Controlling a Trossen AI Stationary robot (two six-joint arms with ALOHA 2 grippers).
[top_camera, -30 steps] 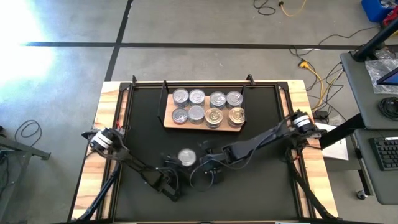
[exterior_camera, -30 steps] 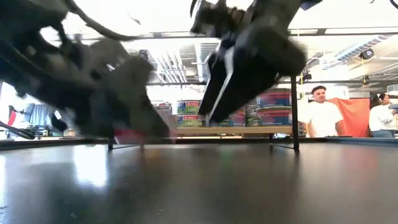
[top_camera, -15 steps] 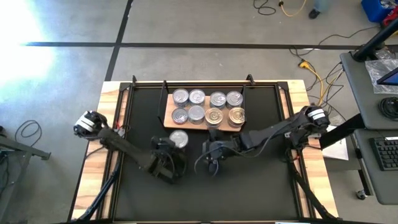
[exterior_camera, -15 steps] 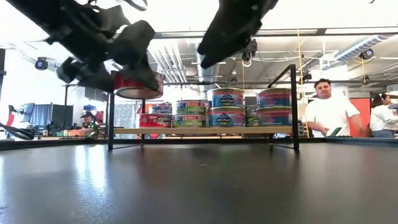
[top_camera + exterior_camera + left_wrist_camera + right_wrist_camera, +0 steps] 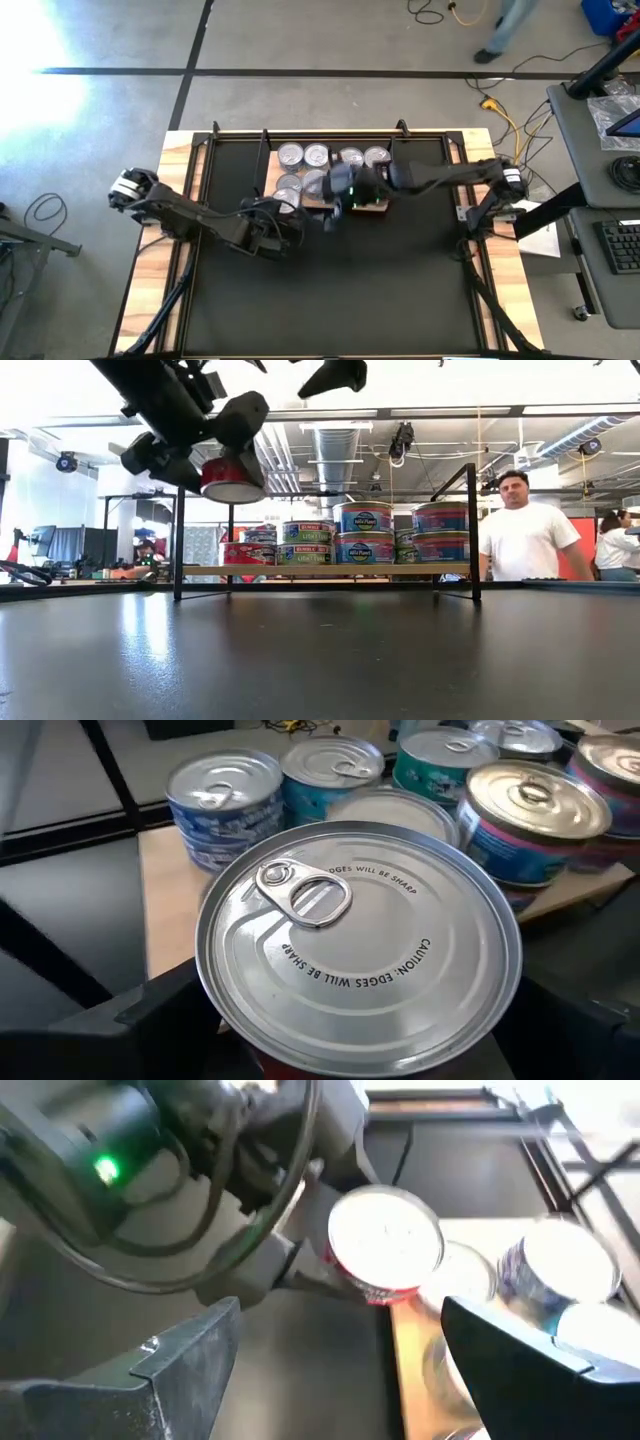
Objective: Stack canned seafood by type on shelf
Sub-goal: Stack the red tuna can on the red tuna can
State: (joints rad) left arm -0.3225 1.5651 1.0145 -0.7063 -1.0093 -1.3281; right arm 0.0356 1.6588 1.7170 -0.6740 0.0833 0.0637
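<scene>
A tin of canned seafood (image 5: 232, 478) with red sides and a silver pull-tab top (image 5: 360, 950) hangs in the air just in front of the shelf's left end, with my left gripper (image 5: 280, 215) shut on it. The shelf (image 5: 378, 208) is a light-wood board at the mat's far middle. It carries several tins (image 5: 362, 532) stacked two high. My right gripper (image 5: 340, 1370) is open with nothing between its fingers. It is raised above the shelf's front edge (image 5: 335, 192) and looks down on the held tin (image 5: 385, 1245). My left gripper pinches the tin by its round side wall (image 5: 205, 982), one finger (image 5: 150, 1010) on each of two opposite sides. The fingers come from the table's near left, slanting down. The tin is lifted clear of the mat, top up and nearly level.
The black mat (image 5: 330, 290) covers the table inside wooden borders (image 5: 150, 280). The shelf's black frame posts (image 5: 472, 530) rise at both ends. Behind the table a person in a white shirt (image 5: 520, 540) stands, and another person is far in the background at the right.
My left gripper has lifted the tin off the mat and carried it up and toward the far edge, to the shelf's left front. My right gripper has risen from beside the tin and gone toward the far edge, above the shelf.
</scene>
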